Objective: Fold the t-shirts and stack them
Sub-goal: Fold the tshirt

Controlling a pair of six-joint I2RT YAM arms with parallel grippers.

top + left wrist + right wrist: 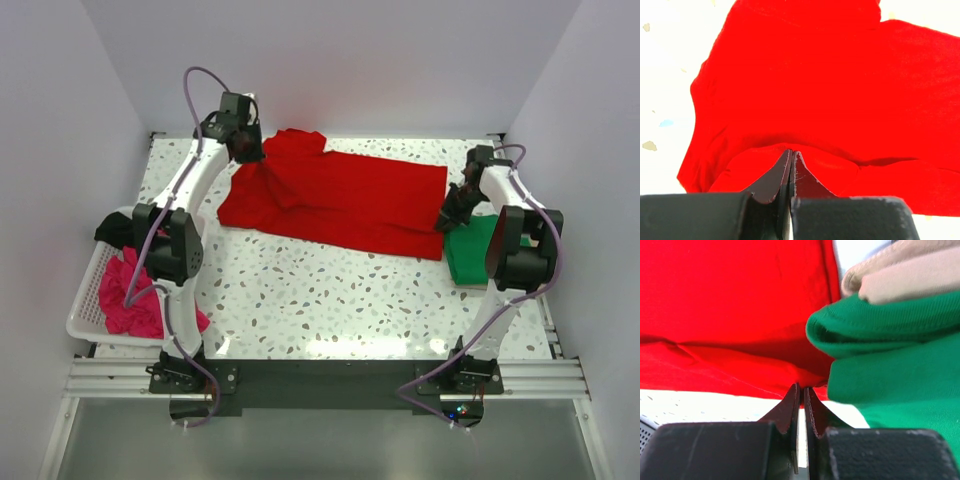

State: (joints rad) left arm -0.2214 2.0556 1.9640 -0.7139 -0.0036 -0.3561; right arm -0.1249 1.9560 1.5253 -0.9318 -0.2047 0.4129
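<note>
Top external view, from the left: the magenta t-shirt (130,295) lies heaped in the white basket (85,312) at the left edge. My left tool (246,152), upper left, is pressed together pinching the red t-shirt (350,200), which spreads across the bench's (330,300) upper middle. My right tool (447,220) pinches its right edge, just beside the folded green t-shirt (470,255).

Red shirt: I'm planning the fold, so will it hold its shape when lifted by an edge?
Probably floppy: the red shirt tents up where the left fingers pinch it and lies creased elsewhere. Likely light, since a small pinch lifts it. Pushed, it would probably bunch rather than slide.
</note>
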